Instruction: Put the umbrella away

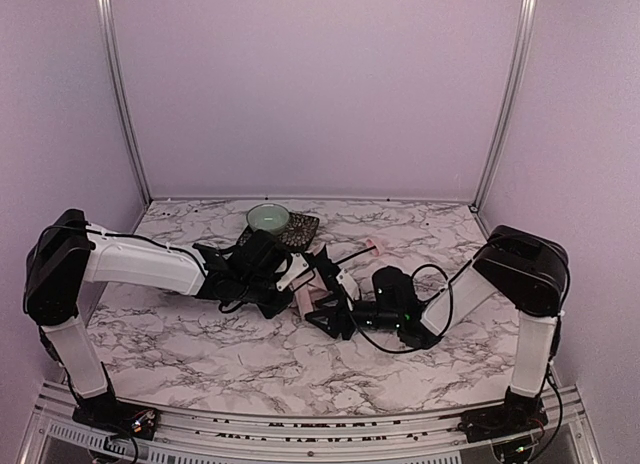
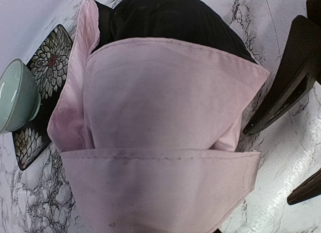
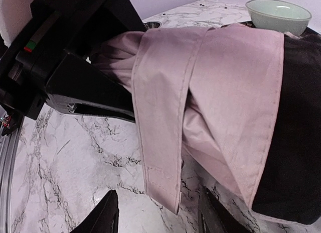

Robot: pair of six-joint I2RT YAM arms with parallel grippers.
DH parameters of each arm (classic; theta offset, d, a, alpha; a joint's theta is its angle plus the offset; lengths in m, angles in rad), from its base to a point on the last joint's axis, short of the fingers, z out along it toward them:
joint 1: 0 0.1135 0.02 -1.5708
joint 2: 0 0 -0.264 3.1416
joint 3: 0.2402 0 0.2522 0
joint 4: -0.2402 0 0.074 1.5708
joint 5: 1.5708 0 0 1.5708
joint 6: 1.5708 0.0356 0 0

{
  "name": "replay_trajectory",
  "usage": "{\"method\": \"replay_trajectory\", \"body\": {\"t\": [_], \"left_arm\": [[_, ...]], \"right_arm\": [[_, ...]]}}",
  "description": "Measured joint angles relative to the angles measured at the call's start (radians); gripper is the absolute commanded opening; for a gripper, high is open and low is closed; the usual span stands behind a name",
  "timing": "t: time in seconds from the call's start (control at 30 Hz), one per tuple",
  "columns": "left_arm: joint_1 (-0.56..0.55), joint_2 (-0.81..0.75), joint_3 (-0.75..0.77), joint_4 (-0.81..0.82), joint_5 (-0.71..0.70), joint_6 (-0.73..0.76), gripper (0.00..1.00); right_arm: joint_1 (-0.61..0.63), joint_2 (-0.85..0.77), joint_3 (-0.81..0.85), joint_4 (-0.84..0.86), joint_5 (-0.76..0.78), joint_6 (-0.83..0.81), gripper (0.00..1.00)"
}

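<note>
The umbrella point(image 1: 304, 298) lies folded at the table's middle, pale pink with black lining. Its thin shaft runs back right to the small pink handle point(image 1: 372, 247). My left gripper point(image 1: 292, 275) is at the canopy; its own view is filled by pink fabric point(image 2: 165, 117) and its fingers are hidden. In the right wrist view the fabric point(image 3: 225, 92) gathers into the left gripper's black housing point(image 3: 65, 67). My right gripper point(image 3: 159, 218) is open, low over the table. A pink closing strap point(image 3: 160, 162) hangs with its end between the fingers point(image 3: 103, 218).
A pale green bowl point(image 1: 268, 218) stands on a dark flower-patterned mat point(image 1: 298, 231) just behind the umbrella; both show in the left wrist view, bowl point(image 2: 15, 95) and mat point(image 2: 50, 62). The right gripper's black fingers point(image 2: 286, 87) are at that view's right edge.
</note>
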Motion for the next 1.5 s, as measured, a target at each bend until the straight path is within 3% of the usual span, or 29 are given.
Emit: {"method": "replay_trajectory", "body": {"t": [0.13, 0.23, 0.37, 0.47, 0.73, 1.03, 1.23, 1.5], "left_arm": [[0.0, 0.0, 0.0, 0.002, 0.001, 0.0, 0.0], [0.0, 0.0, 0.0, 0.003, 0.002, 0.0, 0.0], [-0.002, 0.0, 0.0, 0.003, 0.002, -0.004, 0.0], [-0.002, 0.0, 0.0, 0.004, 0.0, -0.008, 0.0], [0.022, 0.0, 0.0, 0.004, 0.002, -0.049, 0.0], [0.144, 0.0, 0.0, 0.004, 0.046, -0.117, 0.0], [0.188, -0.024, 0.0, 0.035, 0.157, -0.158, 0.0], [0.184, -0.227, 0.0, 0.071, 0.383, -0.214, 0.0]], "right_arm": [[0.0, 0.037, 0.025, 0.033, 0.006, 0.047, 0.53], [0.0, 0.067, 0.054, 0.054, -0.002, 0.073, 0.47], [0.0, 0.097, 0.089, 0.069, -0.029, 0.099, 0.17], [0.0, 0.103, 0.093, 0.082, -0.051, 0.117, 0.0], [-0.002, 0.101, 0.08, 0.087, -0.122, 0.133, 0.0], [-0.003, 0.01, -0.057, 0.099, -0.15, 0.159, 0.0], [-0.006, -0.013, -0.099, 0.117, -0.133, 0.172, 0.0], [-0.01, -0.065, -0.128, 0.203, -0.097, 0.176, 0.0]]}}
